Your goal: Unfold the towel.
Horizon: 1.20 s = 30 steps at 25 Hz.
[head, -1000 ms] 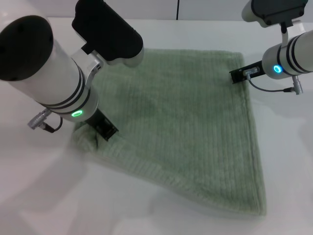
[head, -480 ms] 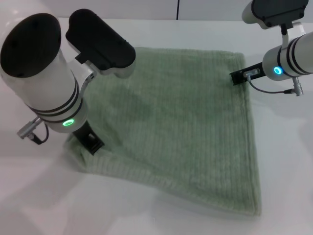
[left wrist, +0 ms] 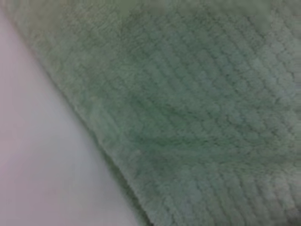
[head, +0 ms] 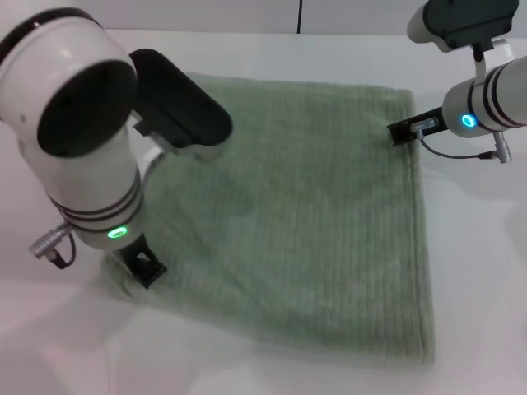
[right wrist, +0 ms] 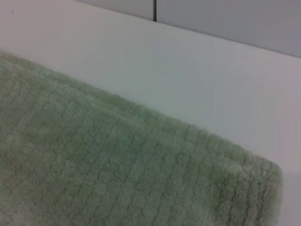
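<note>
The pale sage-green towel (head: 313, 206) lies spread nearly flat on the white table (head: 486, 288), ribbed side up. My left gripper (head: 144, 270) is at the towel's near-left corner and is shut on it, with the cloth bunched a little around the fingers. My right gripper (head: 401, 130) is at the far-right corner, shut on the towel's edge. The left wrist view shows the ribbed towel (left wrist: 197, 117) close up with its edge against the table. The right wrist view shows the towel's (right wrist: 94, 165) far-right corner lying on the table.
Bare white table top (right wrist: 164, 70) surrounds the towel on all sides. A wall with a dark vertical seam (head: 298, 15) runs along the far edge. My bulky left arm (head: 90, 156) hides the towel's left part.
My left gripper has pulled the near-left corner further left and toward me. The towel has spread wider and flatter. The right gripper has stayed at the far-right corner.
</note>
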Each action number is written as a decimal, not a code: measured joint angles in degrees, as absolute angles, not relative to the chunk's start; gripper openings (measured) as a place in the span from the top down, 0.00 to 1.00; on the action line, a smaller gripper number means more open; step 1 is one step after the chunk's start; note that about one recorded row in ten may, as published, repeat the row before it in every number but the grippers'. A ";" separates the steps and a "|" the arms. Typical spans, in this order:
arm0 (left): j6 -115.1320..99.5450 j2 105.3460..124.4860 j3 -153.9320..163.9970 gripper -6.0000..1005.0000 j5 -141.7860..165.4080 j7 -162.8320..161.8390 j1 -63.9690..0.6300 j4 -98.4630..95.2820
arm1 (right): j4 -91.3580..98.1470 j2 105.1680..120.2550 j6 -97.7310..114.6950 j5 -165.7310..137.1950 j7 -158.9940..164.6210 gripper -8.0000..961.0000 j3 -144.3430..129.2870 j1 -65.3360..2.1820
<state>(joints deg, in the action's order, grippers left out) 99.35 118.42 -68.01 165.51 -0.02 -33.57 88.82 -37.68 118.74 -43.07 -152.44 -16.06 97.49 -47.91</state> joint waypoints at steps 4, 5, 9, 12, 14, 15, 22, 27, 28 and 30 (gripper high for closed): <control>98.71 118.48 -66.62 0.91 165.52 -0.35 -34.10 89.31 | -37.52 118.74 -43.13 -152.43 -16.50 0.99 97.65 -47.90; 98.71 118.48 -66.62 0.91 165.52 -0.35 -34.10 89.31 | -37.52 118.74 -43.14 -152.44 -16.51 0.99 97.70 -47.89; 97.11 118.13 -67.25 0.79 165.56 -0.48 -35.76 88.96 | -37.85 118.74 -43.32 -152.43 -16.52 0.99 97.93 -47.69; 97.11 118.13 -67.25 0.61 165.56 -0.48 -35.76 88.96 | -39.94 118.73 -43.90 -152.49 -16.52 0.99 97.92 -46.98; 91.93 116.35 -70.75 0.49 165.65 1.35 -37.92 88.88 | -43.30 118.71 -44.42 -152.54 -16.52 0.99 97.84 -45.55; 86.40 114.28 -72.51 0.46 165.73 2.98 -39.09 88.24 | -45.17 118.70 -44.73 -152.54 -16.52 0.99 97.85 -44.67; 51.37 114.36 -84.51 0.27 165.77 16.72 -33.28 85.37 | -62.78 118.84 -44.87 -155.12 -16.57 0.99 97.52 -37.11; 8.51 118.85 -88.10 0.16 165.57 30.54 -20.24 83.07 | -79.63 118.95 -37.60 -156.14 -18.59 0.99 93.41 -26.91; 1.13 118.83 -87.36 0.16 165.31 30.66 -18.47 81.51 | -82.99 118.97 -34.59 -156.08 -19.30 0.99 91.80 -24.04; -7.78 118.80 -86.58 0.16 164.86 30.49 -16.38 79.48 | -90.27 119.05 -23.82 -155.84 -22.70 0.98 86.71 -15.89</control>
